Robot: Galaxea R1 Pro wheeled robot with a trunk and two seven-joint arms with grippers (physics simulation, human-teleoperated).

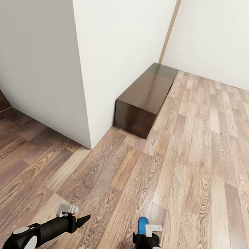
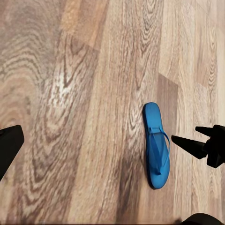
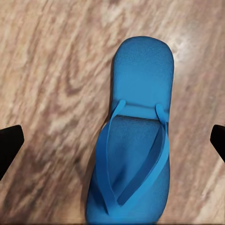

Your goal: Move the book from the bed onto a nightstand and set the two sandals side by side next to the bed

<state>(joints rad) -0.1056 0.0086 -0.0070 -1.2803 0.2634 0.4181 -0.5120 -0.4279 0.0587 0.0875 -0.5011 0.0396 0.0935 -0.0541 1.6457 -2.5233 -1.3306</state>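
Right claw [image 1: 150,232]: released, its two dark fingertips [image 3: 9,143] spread wide apart with nothing between them; it hangs directly above the bright blue flip-flop sandal [image 3: 136,140].
Left claw [image 1: 77,216]: released too, one dark fingertip [image 2: 9,143] far from the other, gripping nothing; it hangs over bare floor, the other arm just beside it.
Bright blue flip-flop sandal: lies flat, straps up, on the brown wood-plank floor [image 1: 199,162], right under the right claw and off to the side of the left claw; in the head view its heel end pokes out ahead of the right claw [image 1: 142,222] and its toe end shows behind; the left wrist view shows it whole [image 2: 156,145] with the right claw's pointed tips near its side.
Long low dark brown wooden cabinet [image 1: 143,99]: well ahead of both claws, its back end against the white wall [image 1: 115,37], standing on the floor.
White wall corner: juts out ahead of the left claw, the cabinet just beside it.
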